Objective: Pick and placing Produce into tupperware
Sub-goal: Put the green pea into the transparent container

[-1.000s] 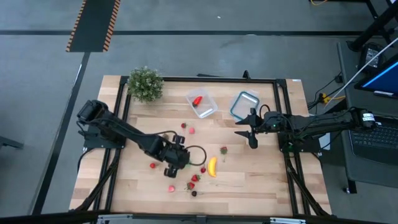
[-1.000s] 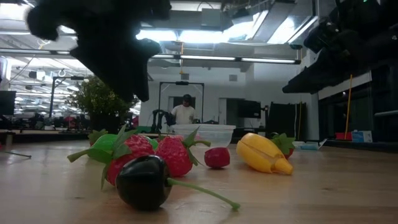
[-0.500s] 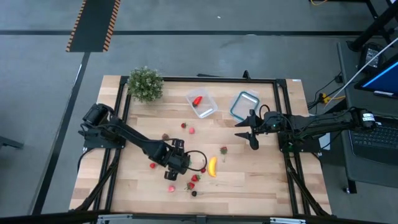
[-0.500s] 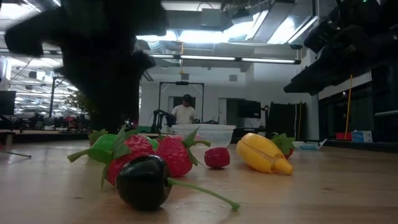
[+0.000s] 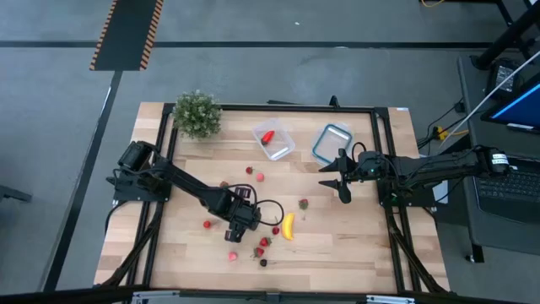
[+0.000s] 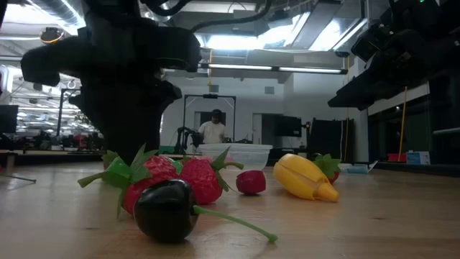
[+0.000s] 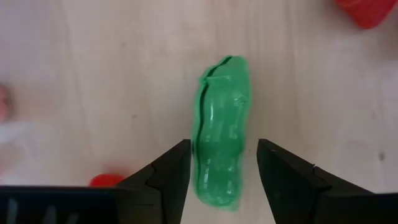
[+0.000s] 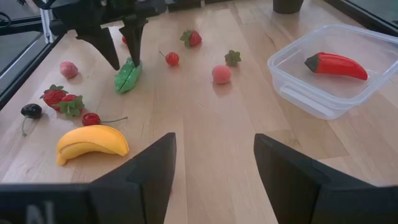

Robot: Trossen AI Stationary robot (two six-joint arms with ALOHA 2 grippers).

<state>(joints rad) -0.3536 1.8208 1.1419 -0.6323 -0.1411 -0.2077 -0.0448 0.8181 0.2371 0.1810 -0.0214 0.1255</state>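
My left gripper (image 7: 224,163) is open and low over the table, with one finger on each side of the green oblong toy (image 7: 221,124), which lies flat on the wood; I see no touch. The right wrist view shows this gripper (image 8: 126,62) over the green toy (image 8: 127,77). In the high view the left gripper (image 5: 241,221) hides the toy. The clear tupperware (image 5: 274,139) stands near the far edge with a red pepper (image 8: 336,64) inside. A banana (image 5: 288,225) and small red berries (image 8: 172,58) lie loose. My right gripper (image 5: 342,181) is open and hovers right of centre.
A blue-rimmed clear container (image 5: 331,142) sits right of the tupperware and a bushy potted plant (image 5: 197,112) stands at the far left corner. Strawberries and a dark cherry (image 6: 167,210) cluster near the near edge. A person stands far off in the room (image 6: 213,129).
My left gripper has moved down and slightly toward the near edge, coming to stand over the green oblong toy. The toys have stayed where they were.
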